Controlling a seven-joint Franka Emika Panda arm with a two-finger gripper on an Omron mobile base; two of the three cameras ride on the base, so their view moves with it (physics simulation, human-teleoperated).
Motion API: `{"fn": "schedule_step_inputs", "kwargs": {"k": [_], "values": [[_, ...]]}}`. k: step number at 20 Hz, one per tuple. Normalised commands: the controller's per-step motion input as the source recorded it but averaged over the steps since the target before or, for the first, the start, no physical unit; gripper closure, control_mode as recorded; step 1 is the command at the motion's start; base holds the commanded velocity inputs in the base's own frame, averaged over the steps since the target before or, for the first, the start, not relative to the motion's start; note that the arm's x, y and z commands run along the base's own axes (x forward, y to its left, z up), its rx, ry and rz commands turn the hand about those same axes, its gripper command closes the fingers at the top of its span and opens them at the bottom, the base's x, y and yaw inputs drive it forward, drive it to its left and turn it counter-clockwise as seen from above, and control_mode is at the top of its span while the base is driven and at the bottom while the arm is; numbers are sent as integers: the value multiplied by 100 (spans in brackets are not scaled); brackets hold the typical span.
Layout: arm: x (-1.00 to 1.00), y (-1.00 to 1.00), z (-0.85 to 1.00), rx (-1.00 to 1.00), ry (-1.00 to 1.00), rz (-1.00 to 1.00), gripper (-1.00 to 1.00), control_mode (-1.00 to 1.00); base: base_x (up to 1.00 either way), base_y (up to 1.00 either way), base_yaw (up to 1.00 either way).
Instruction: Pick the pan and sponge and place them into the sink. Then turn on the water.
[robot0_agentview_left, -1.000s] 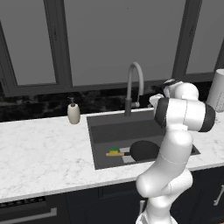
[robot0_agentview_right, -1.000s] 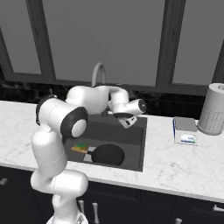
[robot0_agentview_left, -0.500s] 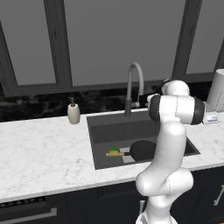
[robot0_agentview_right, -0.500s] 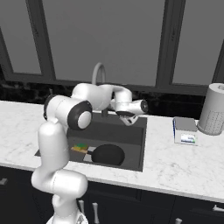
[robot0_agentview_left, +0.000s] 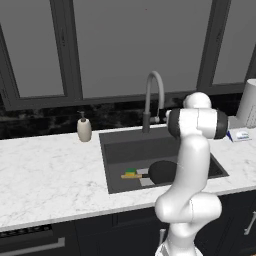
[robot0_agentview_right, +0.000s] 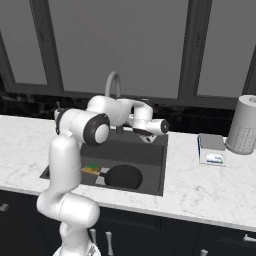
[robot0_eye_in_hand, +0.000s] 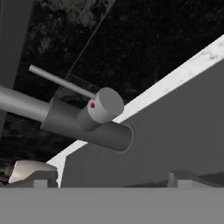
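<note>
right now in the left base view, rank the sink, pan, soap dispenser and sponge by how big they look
1. sink, by far the largest
2. pan, partly hidden behind the arm
3. soap dispenser
4. sponge, smallest, though it lies nearer the camera than the dispenser, so that pair is less sure

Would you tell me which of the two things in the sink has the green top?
The sponge, small and rectangular, green over yellow, lying left of the round black pan in the left base view.
</note>
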Motion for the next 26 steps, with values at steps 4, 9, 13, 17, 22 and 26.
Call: {"fn": "schedule_step_inputs", "kwargs": {"k": [4, 9, 13, 17, 22, 26], "values": [[28, 3, 0, 0, 0, 0, -100, -100, 0, 0, 0], [30, 4, -1, 1, 0, 0, -100, -100, 0, 0, 0], [22, 4, -8, 0, 0, 0, -100, -100, 0, 0, 0], [16, 4, -8, 2, 0, 0, -100, -100, 0, 0, 0], [15, 5, -6, 2, 0, 0, -100, -100, 0, 0, 0], [26, 12, -7, 2, 0, 0, -100, -100, 0, 0, 0]]}}
